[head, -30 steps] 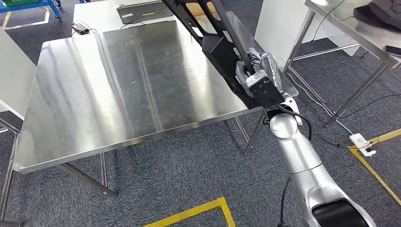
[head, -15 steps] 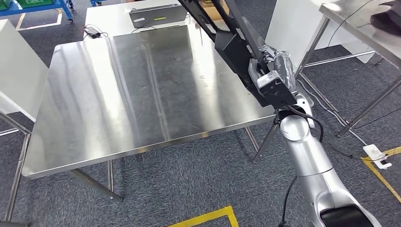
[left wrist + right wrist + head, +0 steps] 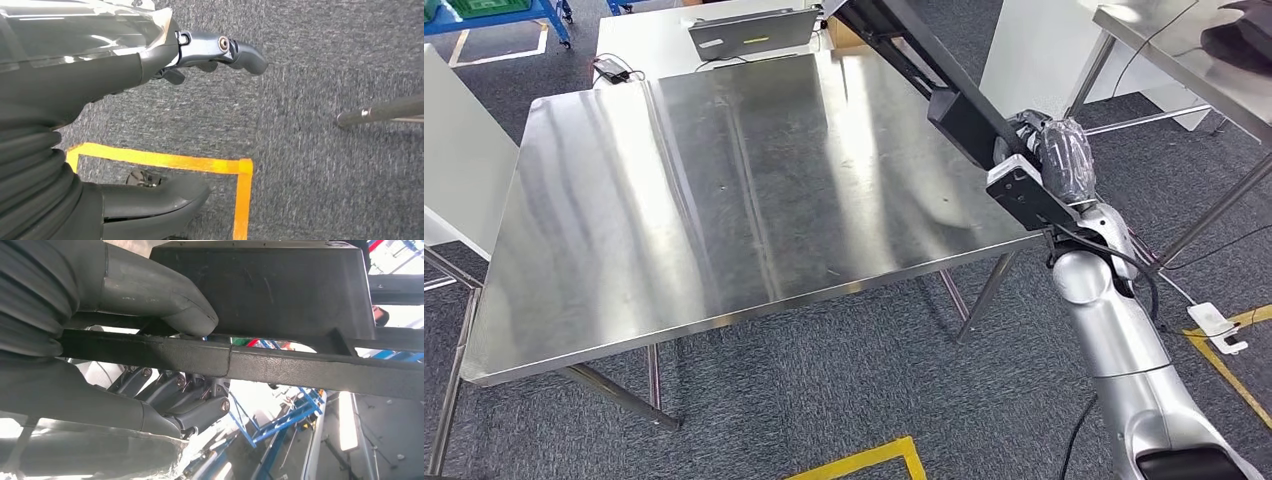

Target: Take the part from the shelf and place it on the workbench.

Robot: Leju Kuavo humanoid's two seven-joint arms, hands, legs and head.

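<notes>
The part [image 3: 954, 110] is a long black metal frame with a boxy block on it. My right hand [image 3: 1052, 152] grips its lower end beside the near right corner of the steel workbench [image 3: 674, 200], and the part slants up and away over the bench's right side, held in the air. In the right wrist view the thumb [image 3: 160, 295] lies on top of the part's bar [image 3: 300, 367] and the fingers [image 3: 170, 395] curl under it. My left hand [image 3: 75, 100] hangs over the carpet, fingers apart, holding nothing.
A laptop [image 3: 749, 30] and a power adapter [image 3: 614, 68] lie on a white table behind the bench. Another steel table [image 3: 1184, 60] stands at the right. A white power strip [image 3: 1214, 320] and yellow tape [image 3: 864, 460] mark the floor. A white panel [image 3: 459, 150] stands at the left.
The whole view has shifted, so the camera has moved. My right hand keeps its hold on the part and now sits further right in the picture, by the bench's corner.
</notes>
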